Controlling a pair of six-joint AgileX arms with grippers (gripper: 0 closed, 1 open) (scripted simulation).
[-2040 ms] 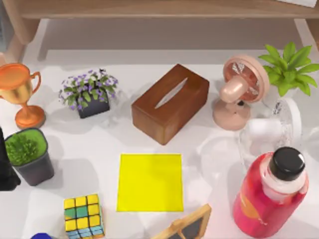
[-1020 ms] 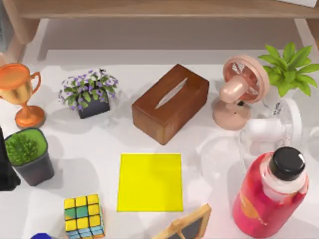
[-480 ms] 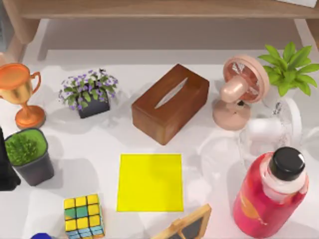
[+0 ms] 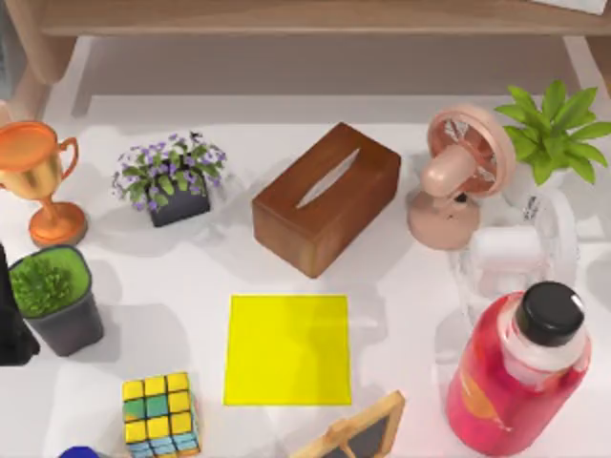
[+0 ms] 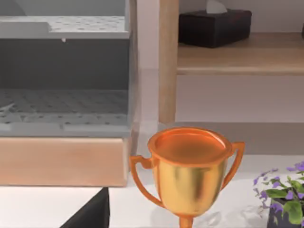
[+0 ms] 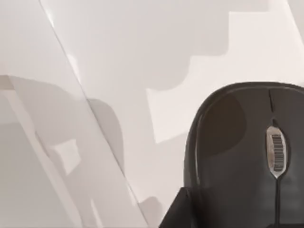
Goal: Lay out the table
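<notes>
Top view: the table (image 4: 191, 277) spreads under crowded clutter; the yellow mat (image 4: 287, 349) lies well clear of the red bottle (image 4: 516, 382) and white fan (image 4: 520, 250). Left wrist view: trophy (image 5: 189, 171) close ahead. Right wrist view: black mouse (image 6: 247, 156) beneath me; how my claws stand, I cannot tell.

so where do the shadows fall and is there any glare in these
Top view: soft shadows spread on the table beside the tissue box and the grey plant pot. Left wrist view: the gold trophy carries bright highlights. Right wrist view: broad soft shadows cross the white surface beside the black mouse.
</notes>
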